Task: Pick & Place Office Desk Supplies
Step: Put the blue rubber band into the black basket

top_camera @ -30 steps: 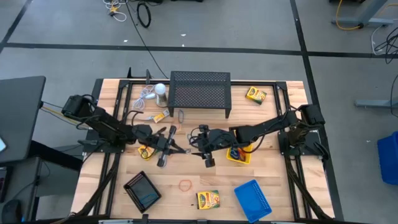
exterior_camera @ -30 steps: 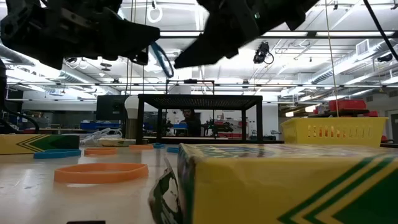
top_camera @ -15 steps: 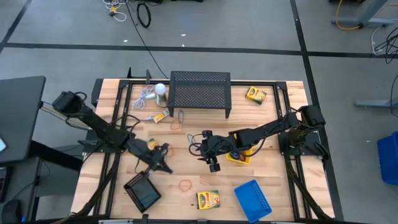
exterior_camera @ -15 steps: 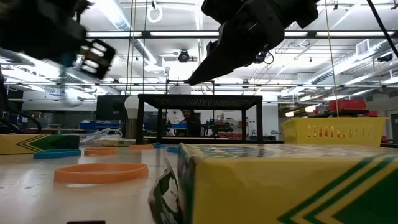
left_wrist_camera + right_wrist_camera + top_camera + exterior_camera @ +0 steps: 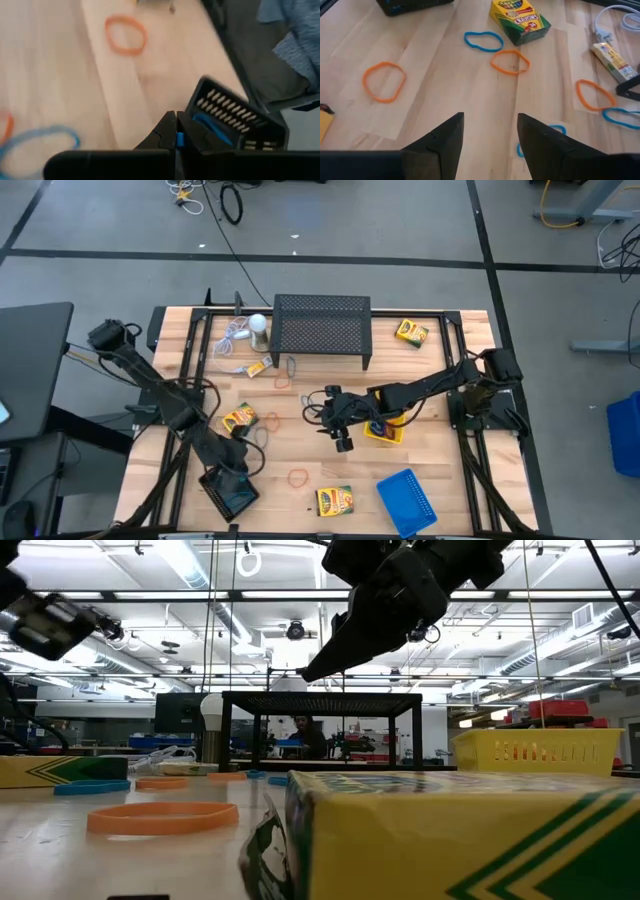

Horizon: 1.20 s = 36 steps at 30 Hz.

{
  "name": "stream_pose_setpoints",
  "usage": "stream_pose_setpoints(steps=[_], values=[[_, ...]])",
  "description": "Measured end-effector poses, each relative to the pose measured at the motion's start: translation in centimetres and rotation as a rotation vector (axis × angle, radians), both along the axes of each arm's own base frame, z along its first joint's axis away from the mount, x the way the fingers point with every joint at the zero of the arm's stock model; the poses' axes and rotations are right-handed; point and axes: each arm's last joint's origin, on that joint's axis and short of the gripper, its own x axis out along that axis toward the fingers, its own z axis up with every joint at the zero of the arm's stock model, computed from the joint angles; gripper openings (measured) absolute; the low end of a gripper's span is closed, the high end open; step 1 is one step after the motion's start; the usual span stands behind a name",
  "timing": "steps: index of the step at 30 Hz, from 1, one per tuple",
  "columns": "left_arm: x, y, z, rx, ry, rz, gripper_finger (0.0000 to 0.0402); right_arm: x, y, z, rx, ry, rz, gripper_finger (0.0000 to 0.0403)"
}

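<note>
Two arms show in the high view. The left gripper hangs at the edge of the small black mesh tray near the front of the wooden surface; its arm covers part of that tray. The right gripper hovers mid-surface, beside the small yellow mesh tray, whose contents I can only read as a few coloured bits half under the arm. A small blue mesh tray lies in front of it.

From the low view, a yellow-green crayon box fills the foreground, cut off by the frame. The yellow tray's wall hides what it holds. An orange rubber-band loop lies flat to the left.

On the left wrist view, my fingers are pressed together, pinching a blue rubber-band loop that trails into the black tray. The picture is blurred.

On the right wrist view, the fingers stand spread with nothing between them, above loose orange and blue loops.
</note>
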Motion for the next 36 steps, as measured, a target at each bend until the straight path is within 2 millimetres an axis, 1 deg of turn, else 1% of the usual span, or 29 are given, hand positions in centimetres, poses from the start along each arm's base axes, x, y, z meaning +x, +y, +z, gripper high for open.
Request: stream_pose_setpoints(steps=[3, 6, 14, 20, 27, 36], values=[[-0.4, 0.0, -0.9, 0.025, 0.086, 0.056, 0.0005, 0.1, -0.4, 0.0, -0.007, 0.001, -0.004, 0.0192], [-0.3, -0.1, -1.4, 0.019, 0.126, 0.1, 0.0012, 0.1, -0.9, -0.1, -0.007, 0.006, -0.013, 0.0192], [-0.3, -0.4, -1.5, -0.028, 0.146, 0.122, 0.0098, 0.1, -2.1, -0.3, 0.011, 0.039, -0.013, 0.0192], [-0.6, -0.7, -1.5, -0.042, 0.151, 0.136, 0.0141, 0.2, -3.0, -0.3, -0.001, 0.034, -0.021, 0.0192], [-0.9, -0.9, -1.4, 0.029, 0.061, 0.18, 0.0149, 0.4, -3.3, -0.2, -0.015, 0.013, -0.009, 0.0192], [-0.8, -0.9, -1.4, 0.044, 0.059, 0.15, 0.0146, 0.4, -3.3, -0.2, -0.013, 0.016, -0.004, 0.0192]])
